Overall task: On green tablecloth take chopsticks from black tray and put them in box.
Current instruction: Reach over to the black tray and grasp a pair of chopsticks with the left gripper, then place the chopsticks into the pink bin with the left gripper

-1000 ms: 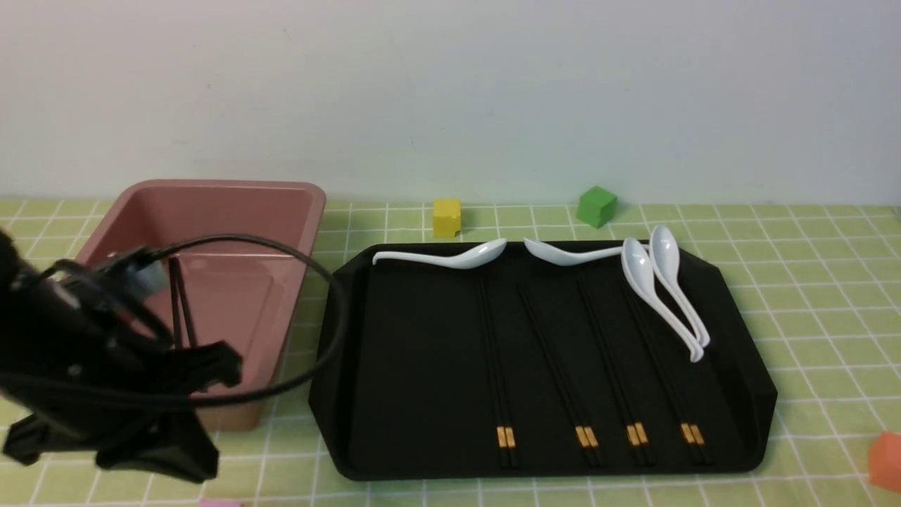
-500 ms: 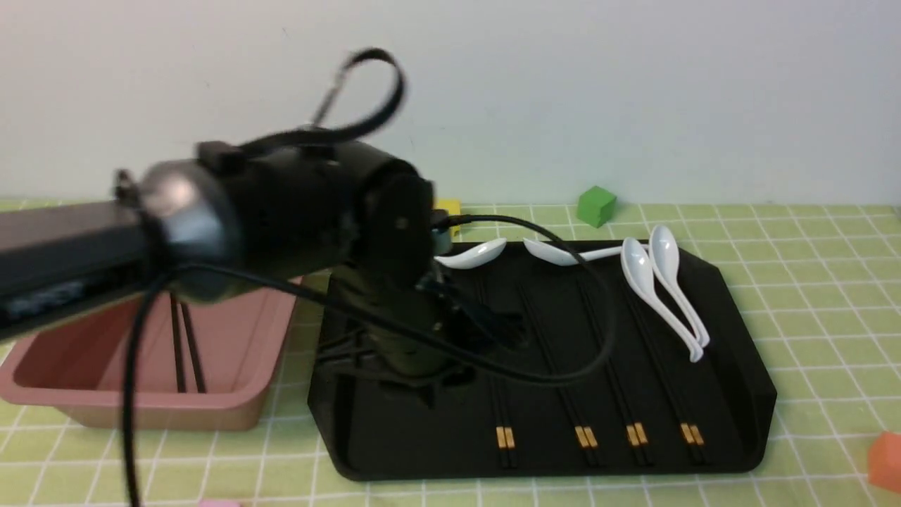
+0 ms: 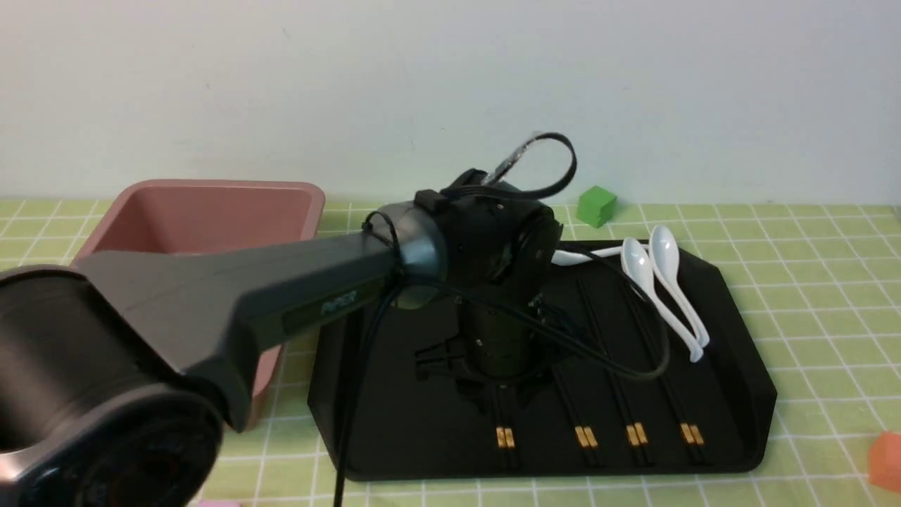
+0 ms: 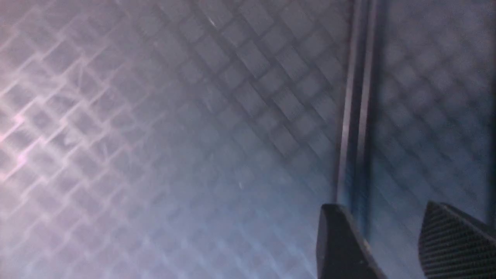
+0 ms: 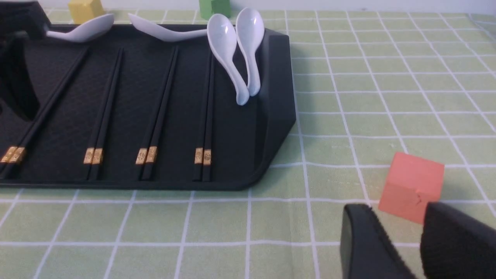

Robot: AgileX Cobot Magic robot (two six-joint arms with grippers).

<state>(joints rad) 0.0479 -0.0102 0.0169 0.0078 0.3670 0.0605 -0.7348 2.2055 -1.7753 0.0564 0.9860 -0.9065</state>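
Several pairs of black chopsticks with gold bands lie lengthwise on the black tray (image 3: 732,394), which sits on the green tablecloth (image 3: 809,282). My left gripper (image 3: 503,396) points down over the leftmost pair (image 3: 505,438). In the left wrist view it (image 4: 381,205) is open close above the tray, and that pair (image 4: 356,97) runs in between its fingers. The pink box (image 3: 211,211) stands left of the tray, its inside hidden by my left arm. My right gripper (image 5: 395,207) is open and empty above the cloth, right of the tray (image 5: 271,116).
White spoons (image 3: 658,282) lie along the tray's far and right side. A green cube (image 3: 596,205) sits behind the tray and an orange cube (image 5: 410,186) lies just beyond my right gripper. A yellow cube (image 5: 83,9) is at the tray's far left corner.
My left arm has swung from the box rightward over the tray and come down over the leftmost chopstick pair. A pair seen lying in the box earlier is now hidden.
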